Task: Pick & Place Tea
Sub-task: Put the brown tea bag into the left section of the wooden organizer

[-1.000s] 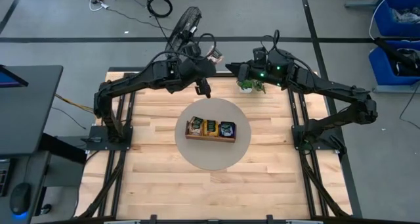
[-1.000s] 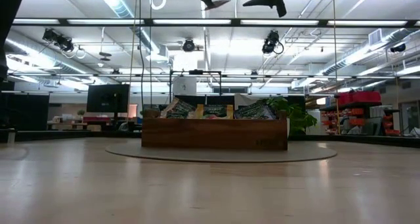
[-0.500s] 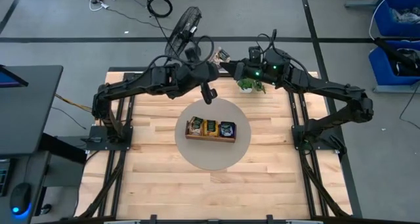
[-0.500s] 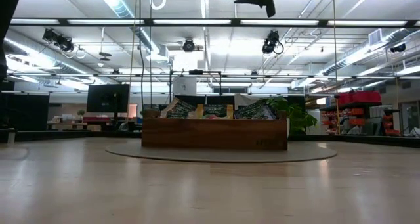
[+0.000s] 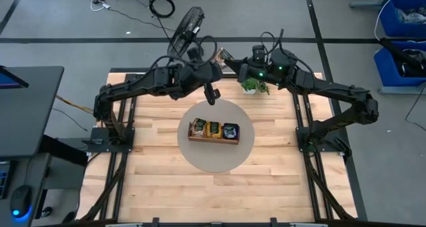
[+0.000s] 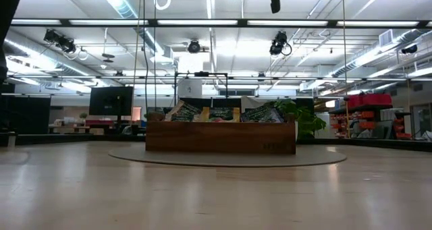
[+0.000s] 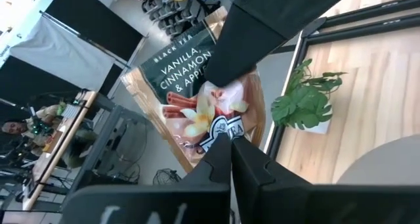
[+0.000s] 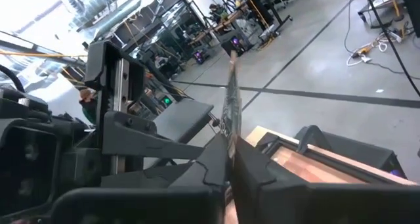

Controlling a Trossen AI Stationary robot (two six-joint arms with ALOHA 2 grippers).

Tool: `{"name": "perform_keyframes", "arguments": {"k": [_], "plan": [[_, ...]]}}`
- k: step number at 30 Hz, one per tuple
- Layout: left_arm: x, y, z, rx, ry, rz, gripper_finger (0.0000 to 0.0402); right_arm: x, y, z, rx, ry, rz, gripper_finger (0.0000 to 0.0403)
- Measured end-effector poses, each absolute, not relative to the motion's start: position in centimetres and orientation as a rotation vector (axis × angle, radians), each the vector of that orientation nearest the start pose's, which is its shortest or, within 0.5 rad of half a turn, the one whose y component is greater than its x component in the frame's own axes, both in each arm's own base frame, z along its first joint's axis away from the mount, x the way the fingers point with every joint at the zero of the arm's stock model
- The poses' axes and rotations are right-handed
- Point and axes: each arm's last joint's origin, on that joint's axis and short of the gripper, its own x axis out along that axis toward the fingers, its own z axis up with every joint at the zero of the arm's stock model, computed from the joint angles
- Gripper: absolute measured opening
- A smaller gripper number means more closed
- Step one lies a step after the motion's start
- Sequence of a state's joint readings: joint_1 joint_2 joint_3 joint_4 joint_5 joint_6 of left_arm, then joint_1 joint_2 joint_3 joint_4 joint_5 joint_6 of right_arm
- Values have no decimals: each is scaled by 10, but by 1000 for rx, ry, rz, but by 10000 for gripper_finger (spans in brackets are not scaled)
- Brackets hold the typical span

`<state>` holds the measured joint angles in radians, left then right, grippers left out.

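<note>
Above the bench's far edge, both grippers pinch one tea packet (image 7: 197, 92): left gripper (image 5: 214, 56) and right gripper (image 5: 229, 60) meet there. More tea (image 5: 213, 128) sits in the tray (image 5: 213, 139) at the bench's centre.

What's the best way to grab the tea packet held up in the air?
Grip the tea packet by its free edge, opposite where the left claw pinches it, coming from the right arm's side. It is thin and flat, so fingers should close on its two faces, as the right claw does.
</note>
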<state>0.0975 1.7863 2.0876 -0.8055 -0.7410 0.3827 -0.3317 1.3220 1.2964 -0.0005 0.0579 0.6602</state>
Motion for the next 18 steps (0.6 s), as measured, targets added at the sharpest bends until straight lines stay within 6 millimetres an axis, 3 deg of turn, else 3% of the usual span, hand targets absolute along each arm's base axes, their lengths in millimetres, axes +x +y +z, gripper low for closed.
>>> {"name": "perform_keyframes", "arguments": {"k": [6,12,18], "plan": [[367,60,448,507,647,714,19,281,-99,411,621,-102,-387,4],[364,55,451,514,641,696,75,281,-100,410,561,-84,-422,2],[340,49,471,515,608,688,140,281,-98,406,492,-11,-376,1]]}}
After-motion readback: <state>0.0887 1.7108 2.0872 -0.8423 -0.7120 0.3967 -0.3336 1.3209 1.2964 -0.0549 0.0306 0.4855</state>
